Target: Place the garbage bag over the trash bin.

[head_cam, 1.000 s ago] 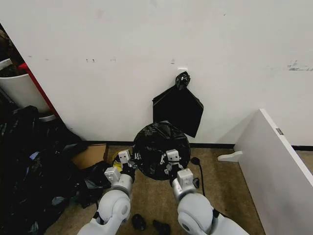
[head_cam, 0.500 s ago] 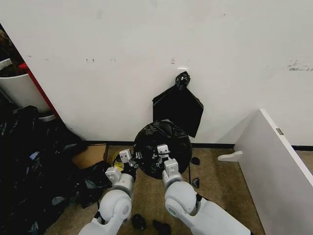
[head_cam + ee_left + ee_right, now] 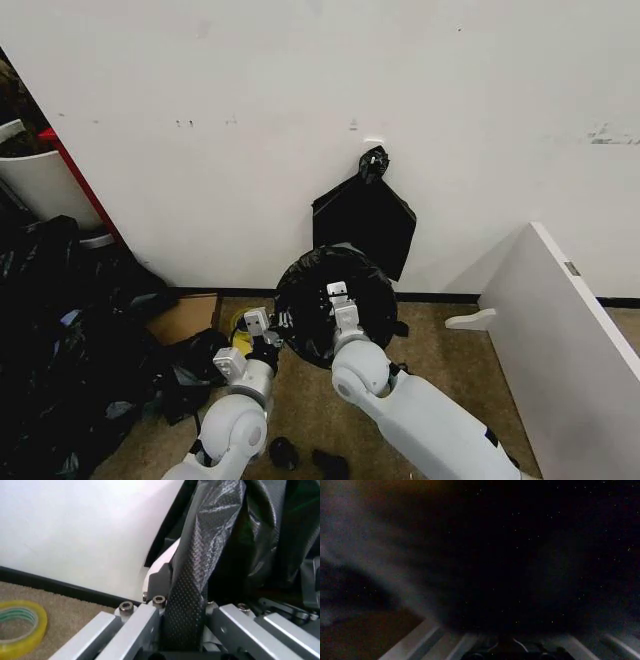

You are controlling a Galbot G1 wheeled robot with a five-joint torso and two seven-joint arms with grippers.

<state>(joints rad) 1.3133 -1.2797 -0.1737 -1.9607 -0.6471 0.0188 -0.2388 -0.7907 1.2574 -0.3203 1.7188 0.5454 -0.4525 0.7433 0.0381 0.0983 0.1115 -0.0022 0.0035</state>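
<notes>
Right claw (image 3: pixel 330 297) has moved deeper into the garbage bag (image 3: pixel 300 300).

Layout: bin at wall base, both arms reaching to it.

The garbage bag (image 3: pixel 335 300) sits over the trash bin (image 3: pixel 162 564), on the floor against the wall, below a flat bag (image 3: pixel 365 222) hung on the wall. Left claw (image 3: pixel 262 332) at the bag's left edge, a fold of it between its fingers; right claw (image 3: pixel 337 300) over the bag's middle. Tape roll (image 3: pixel 20 624) on the floor left of the bin; heap of sacks (image 3: pixel 60 330) farther left; panel (image 3: pixel 560 330) to the right.
</notes>
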